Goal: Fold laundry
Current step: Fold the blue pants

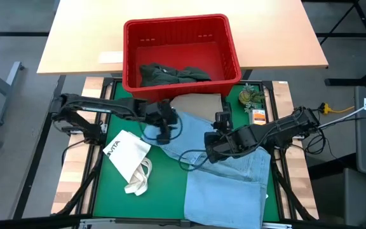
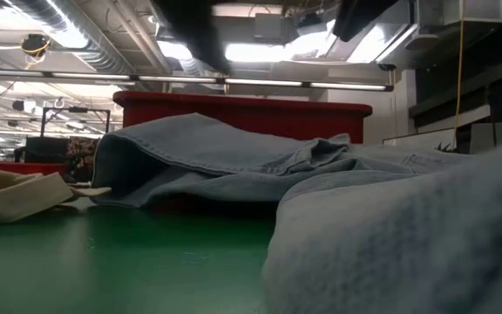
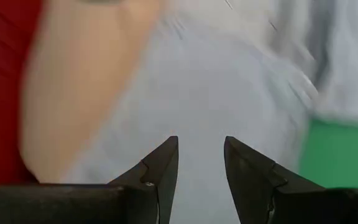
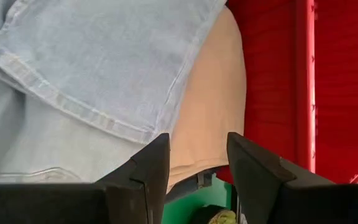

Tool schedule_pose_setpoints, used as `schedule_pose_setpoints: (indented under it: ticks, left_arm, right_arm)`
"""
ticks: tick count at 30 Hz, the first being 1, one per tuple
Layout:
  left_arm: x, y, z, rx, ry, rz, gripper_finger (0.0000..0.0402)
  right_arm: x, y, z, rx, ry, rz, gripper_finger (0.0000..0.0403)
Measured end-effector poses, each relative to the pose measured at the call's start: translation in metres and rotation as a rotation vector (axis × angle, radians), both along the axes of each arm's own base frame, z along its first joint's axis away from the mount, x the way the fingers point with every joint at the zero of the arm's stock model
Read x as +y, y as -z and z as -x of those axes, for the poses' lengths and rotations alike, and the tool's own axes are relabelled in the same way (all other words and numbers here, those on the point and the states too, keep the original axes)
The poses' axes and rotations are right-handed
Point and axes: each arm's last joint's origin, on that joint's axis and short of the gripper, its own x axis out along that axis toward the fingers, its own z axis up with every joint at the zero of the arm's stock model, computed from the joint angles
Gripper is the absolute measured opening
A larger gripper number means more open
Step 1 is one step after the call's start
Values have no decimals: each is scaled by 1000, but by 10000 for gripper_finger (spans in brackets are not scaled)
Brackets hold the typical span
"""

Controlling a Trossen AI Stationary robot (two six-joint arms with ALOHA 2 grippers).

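While both grippers hang with fingers apart, the left gripper and right gripper have the light blue jeans just ahead of their tips, holding nothing.

The light blue jeans lie spread across the green mat, one broad leg running flat toward the near edge of the table and the waist end bunched and rumpled toward the middle. In the low view this denim rises in a soft hump with folds and a seamed hem showing. A beige piece lies flat beside the red basket, its near edge tucked under the jeans; the right wrist view shows the hemmed denim overlapping it. A dark green-grey garment sits crumpled in a heap inside the basket.
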Motion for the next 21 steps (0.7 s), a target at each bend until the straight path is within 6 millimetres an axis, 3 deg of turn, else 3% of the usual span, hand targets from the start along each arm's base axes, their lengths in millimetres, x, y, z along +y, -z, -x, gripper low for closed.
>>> schedule_pose_setpoints:
  ticks: [7,14,18,21]
  left_arm:
    - [-24,5,52,234,-4,107,124]
    - [-37,55,89,276,-78,158,124]
    - [-36,82,96,250,-79,162,124]
    - [-36,88,98,253,-70,178,124]
  right_arm:
    - [-9,12,-19,-43,-58,-3,161]
    - [-13,57,-37,-114,-131,-92,161]
    - [-23,83,-43,-177,-127,-110,161]
    - [-38,104,-46,-209,-108,-168,161]
